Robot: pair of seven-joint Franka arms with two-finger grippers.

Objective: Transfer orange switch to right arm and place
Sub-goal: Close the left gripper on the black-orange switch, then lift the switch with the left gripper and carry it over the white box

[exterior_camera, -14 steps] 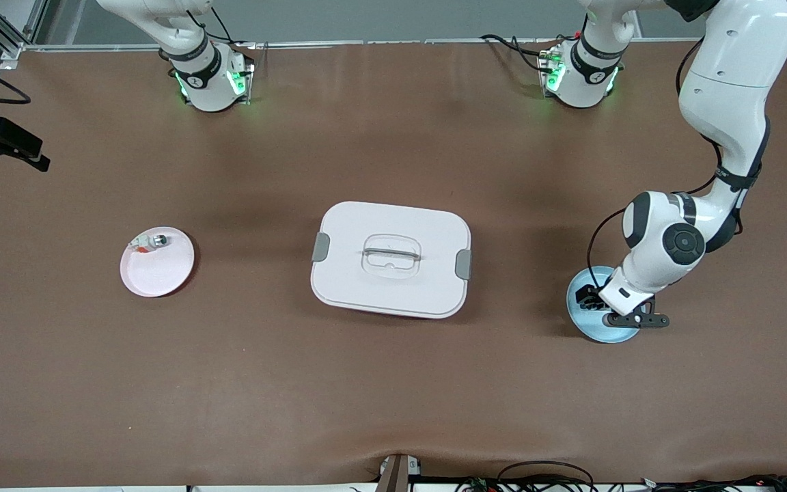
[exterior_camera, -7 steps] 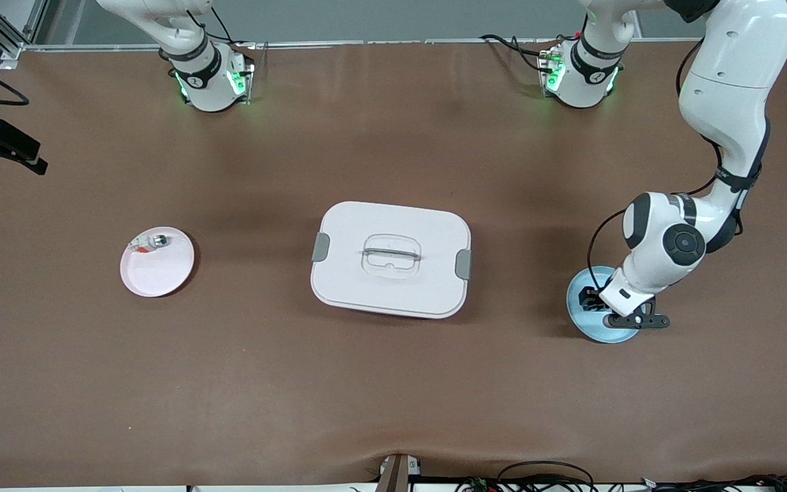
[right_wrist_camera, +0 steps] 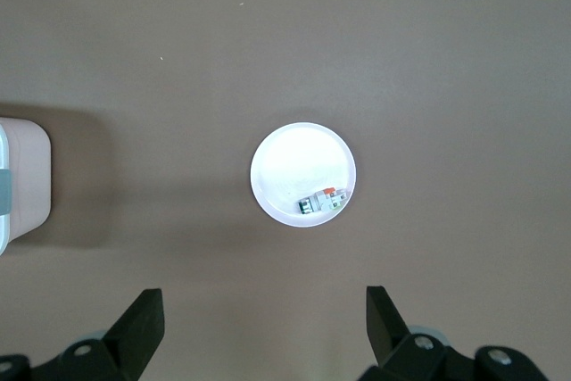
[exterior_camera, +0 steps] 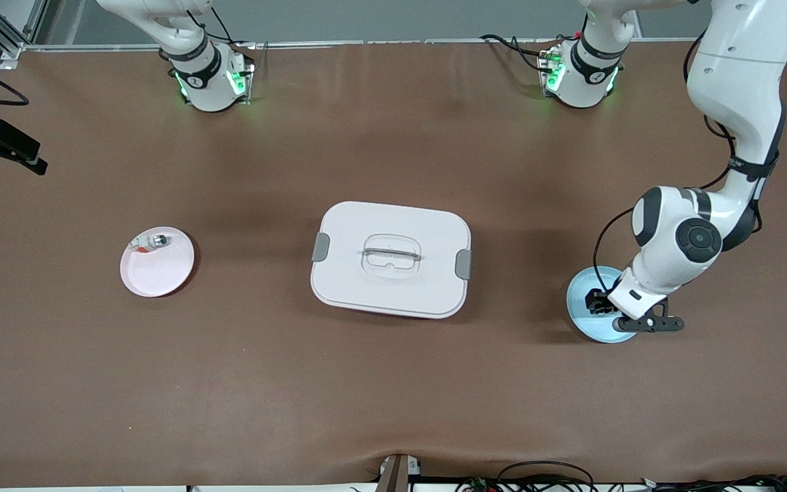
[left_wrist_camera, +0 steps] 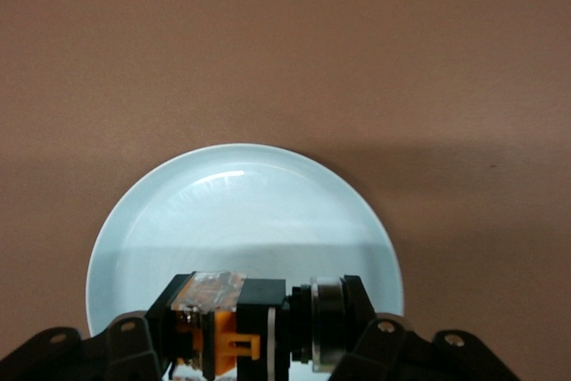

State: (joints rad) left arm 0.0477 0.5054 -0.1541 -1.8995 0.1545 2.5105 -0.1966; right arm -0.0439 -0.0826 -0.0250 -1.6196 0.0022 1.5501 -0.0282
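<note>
My left gripper is shut on the orange switch, a small black body with orange parts, lying sideways between the jaws. It hangs just over the light blue plate, which sits toward the left arm's end of the table. In the front view the switch shows only as a dark lump at the fingers. My right gripper is open with nothing between its fingers, high over the bare table beside the pink plate.
The pink plate at the right arm's end holds a small silver-and-white part. A white lidded box with a handle stands mid-table between the two plates. The black thing with cables in the front view is my right gripper, held high at the right arm's table edge.
The left jaws have shut on the switch, and that hand has shifted slightly toward the left arm's end, baring more of the blue plate. Nothing else moved.
</note>
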